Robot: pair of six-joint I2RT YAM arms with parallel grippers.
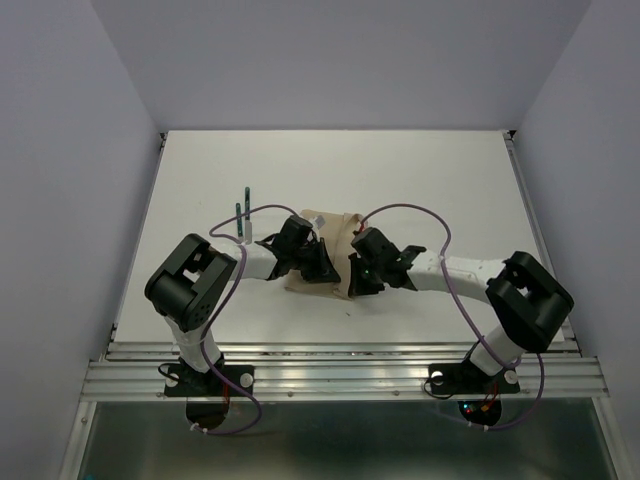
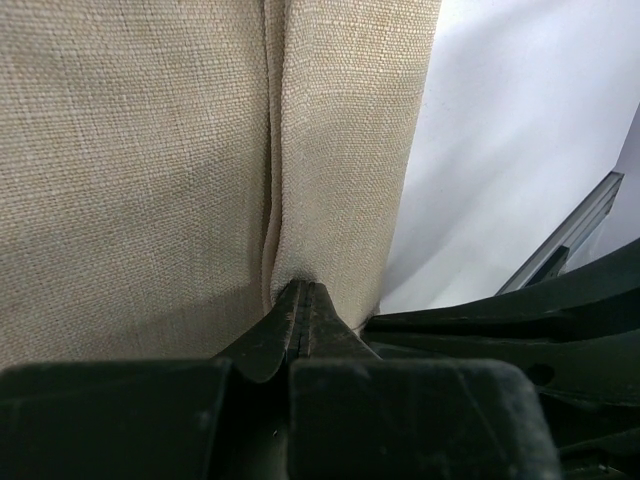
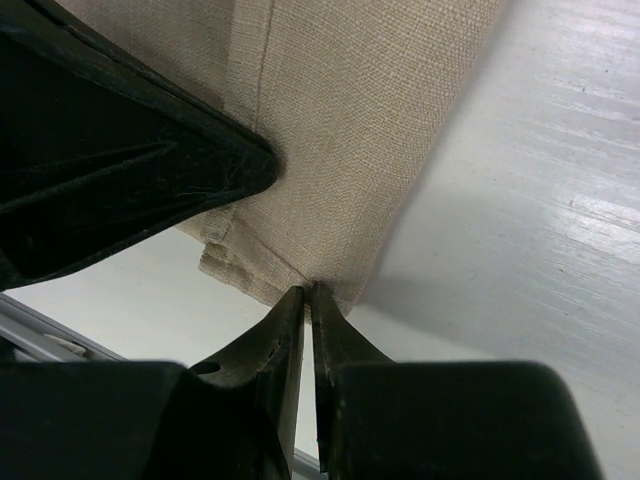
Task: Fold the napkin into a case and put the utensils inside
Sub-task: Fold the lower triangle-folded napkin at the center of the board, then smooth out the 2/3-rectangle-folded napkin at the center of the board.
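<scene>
The beige-tan napkin (image 1: 330,240) lies folded in the middle of the table, partly under both grippers. My left gripper (image 1: 318,268) is shut on a crease at the napkin's near edge (image 2: 330,150); its tips (image 2: 303,290) pinch the cloth. My right gripper (image 1: 358,280) is shut on the napkin's near right corner (image 3: 360,130), tips (image 3: 308,292) closed on the hem. Two utensils with dark green handles (image 1: 243,212) lie on the table to the left of the napkin; their metal ends are hard to make out.
The white table (image 1: 420,180) ends at a metal rail (image 1: 340,350) by the arm bases. The left gripper's black body (image 3: 110,150) shows close beside the right one. Grey walls surround the table.
</scene>
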